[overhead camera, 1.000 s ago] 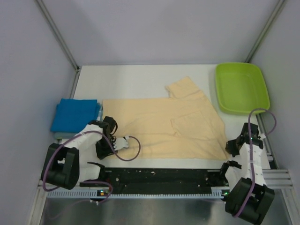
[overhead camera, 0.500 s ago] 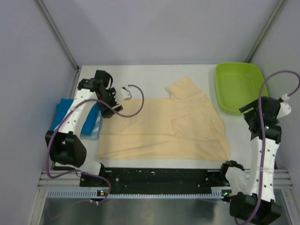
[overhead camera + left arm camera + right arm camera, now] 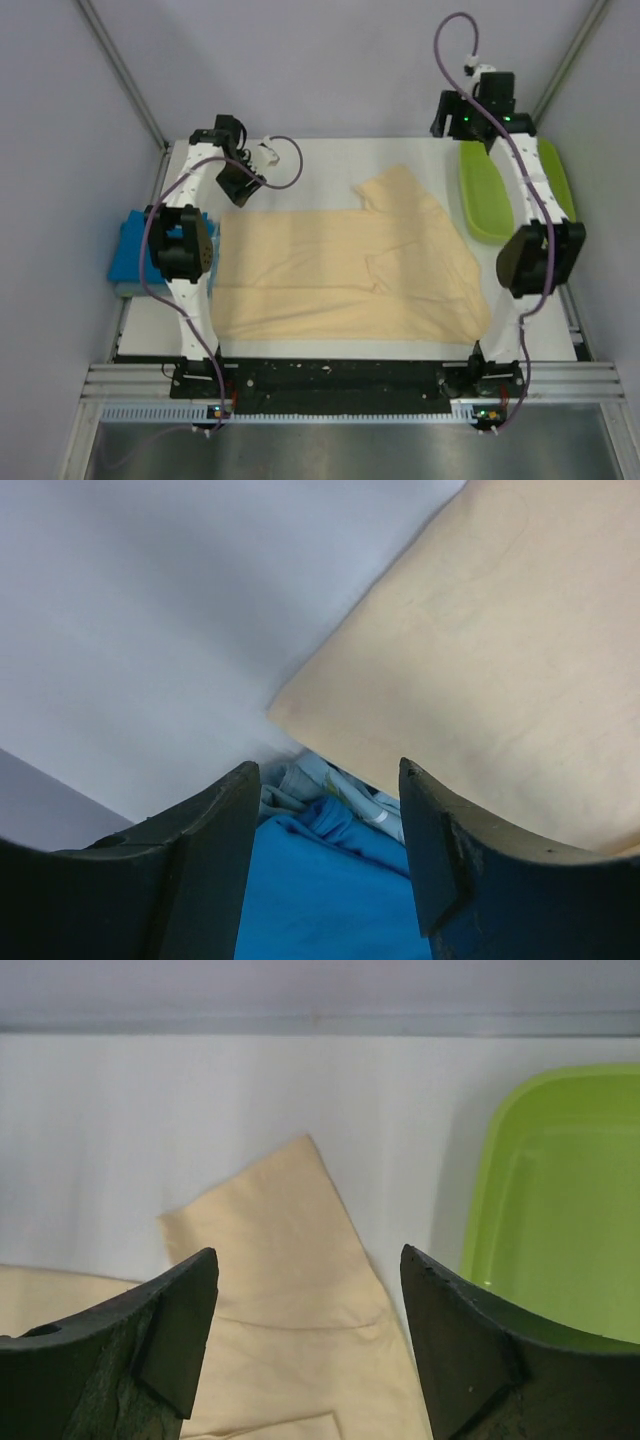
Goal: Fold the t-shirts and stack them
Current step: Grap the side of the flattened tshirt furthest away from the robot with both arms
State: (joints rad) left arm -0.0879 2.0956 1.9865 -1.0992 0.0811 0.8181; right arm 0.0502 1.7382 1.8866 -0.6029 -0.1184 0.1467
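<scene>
Between the parted, empty fingers of the left gripper [image 3: 325,780] the folded blue t-shirt [image 3: 320,890] is seen. Just past the fingertips a corner of the peach t-shirt [image 3: 480,650] lies flat. It is judged light and limp, best pinched at corners. The right gripper [image 3: 308,1260], likewise released, is held over the sleeve [image 3: 290,1220]. Beyond its right finger the green tray [image 3: 540,1190] is seen, empty where visible.

A lime-green plastic tray [image 3: 560,1210] lies on the white table [image 3: 200,1100] below the right claw [image 3: 305,1255], off to its right. A grey wall [image 3: 300,990] rises ahead of that claw. The same table spreads ahead and left of the left claw [image 3: 328,770]. A black rail [image 3: 340,375] runs well behind both claws.
</scene>
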